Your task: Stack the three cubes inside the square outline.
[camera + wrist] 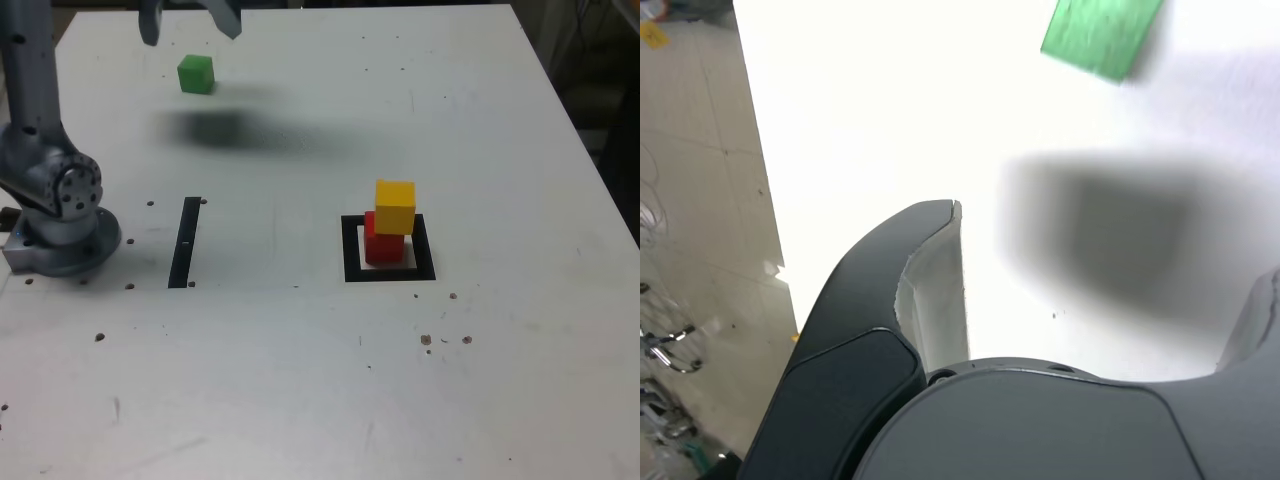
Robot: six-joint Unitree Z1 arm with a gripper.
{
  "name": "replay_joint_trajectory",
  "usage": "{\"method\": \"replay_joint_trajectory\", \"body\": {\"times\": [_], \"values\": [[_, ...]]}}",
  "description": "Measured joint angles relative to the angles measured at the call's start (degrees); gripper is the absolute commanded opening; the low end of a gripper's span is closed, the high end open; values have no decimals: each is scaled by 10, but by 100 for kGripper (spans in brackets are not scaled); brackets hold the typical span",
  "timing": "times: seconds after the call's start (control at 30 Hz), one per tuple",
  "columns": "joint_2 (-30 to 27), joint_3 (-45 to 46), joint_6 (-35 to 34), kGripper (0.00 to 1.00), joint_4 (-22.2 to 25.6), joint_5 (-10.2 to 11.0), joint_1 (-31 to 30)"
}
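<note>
In the exterior view, a white, flat bench (300,400) carries three small matte cubes of equal size: one red, one yellow, one green. There is one thick black square outline (351,250) with a pale centre, lying flat toward the exterior view's right. The small matte red cube (382,246) sits inside that outline, and the small matte yellow cube (395,206) rests on top of it, set slightly askew so its edges do not line up with the red one. The small matte green cube (196,74) stands alone on the bench far back toward the exterior view's left, well apart from the stack. One narrow straight black strip (185,242) lies between the grey metal arm base (60,215) and the outline. The dark grey gripper (190,20) hangs above the bench near the green cube, its two fingers spread and empty, with a soft shadow on the bench beneath.

In the wrist view, one dark finger (890,300) with a pale inner pad shows clearly, and the other shows only as a grey edge at the frame's border; the gap between them is wide and holds nothing. The green cube (1102,35) appears blurred on the white bench (870,110), beyond the fingers and untouched. A pale tiled floor (700,200) shows beside the bench edge.
</note>
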Motion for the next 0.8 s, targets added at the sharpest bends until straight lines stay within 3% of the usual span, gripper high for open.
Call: {"method": "replay_joint_trajectory", "body": {"times": [0.43, 0.8], "values": [[50, -55, 115, 99, -23, 2, 66], [78, -50, 151, 98, -66, 25, 84]]}}
